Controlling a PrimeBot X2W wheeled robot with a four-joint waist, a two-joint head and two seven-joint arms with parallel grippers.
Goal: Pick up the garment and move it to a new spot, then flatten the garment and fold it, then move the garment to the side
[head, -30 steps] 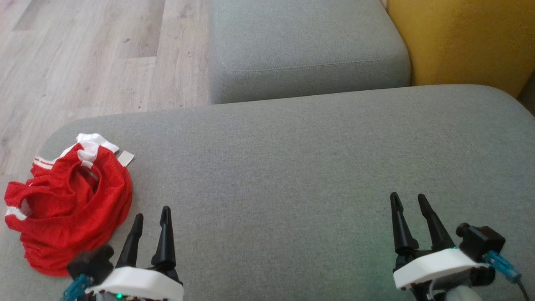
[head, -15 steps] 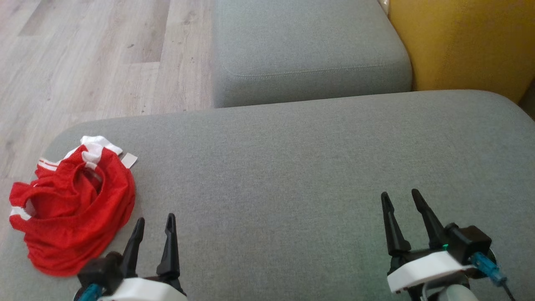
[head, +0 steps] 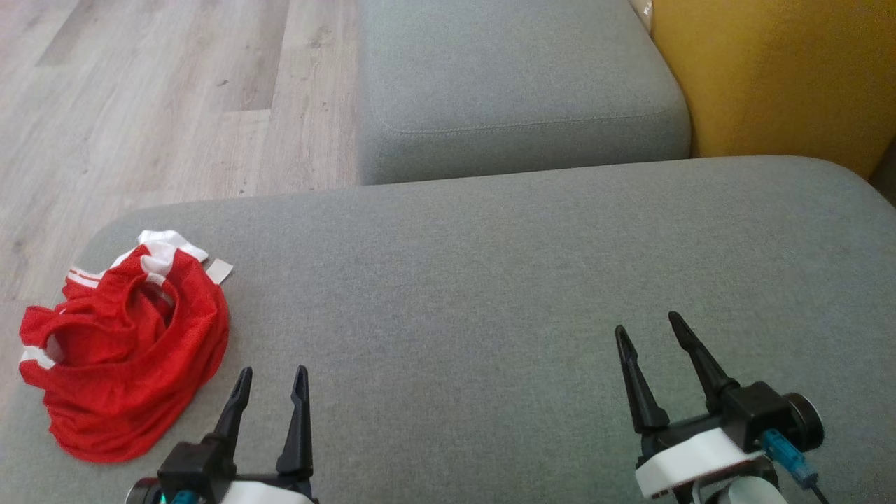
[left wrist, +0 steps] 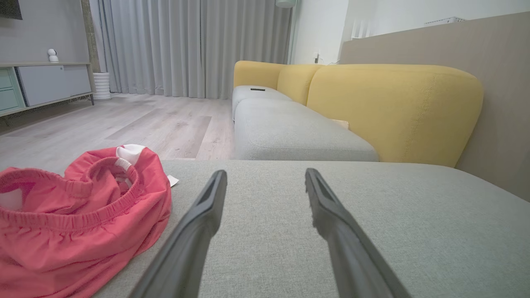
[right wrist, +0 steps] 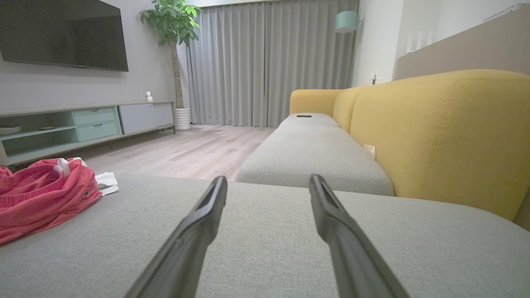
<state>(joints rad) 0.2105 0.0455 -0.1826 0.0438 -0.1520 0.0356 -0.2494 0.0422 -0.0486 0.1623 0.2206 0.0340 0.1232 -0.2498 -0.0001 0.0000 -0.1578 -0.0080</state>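
Note:
The garment (head: 126,350) is a red mesh piece with white trim and an elastic waistband, crumpled in a heap near the left end of the grey cushion (head: 490,294). It also lies at the left of the left wrist view (left wrist: 78,219) and at the far left of the right wrist view (right wrist: 41,194). My left gripper (head: 271,378) hovers just right of the heap, open, with nothing between its fingers. Well to the right, my right gripper (head: 647,325) is open and empty above bare cushion.
A second grey seat cushion (head: 511,84) lies beyond the near one, with a yellow sofa back (head: 777,70) at the right. Wooden floor (head: 140,105) runs past the cushion's left and far edges. A TV cabinet (right wrist: 83,124) stands across the room.
The head camera has shifted a little, so the whole scene sits slightly lower. Both grippers have edged inward toward the middle, still open. The garment lies as before.

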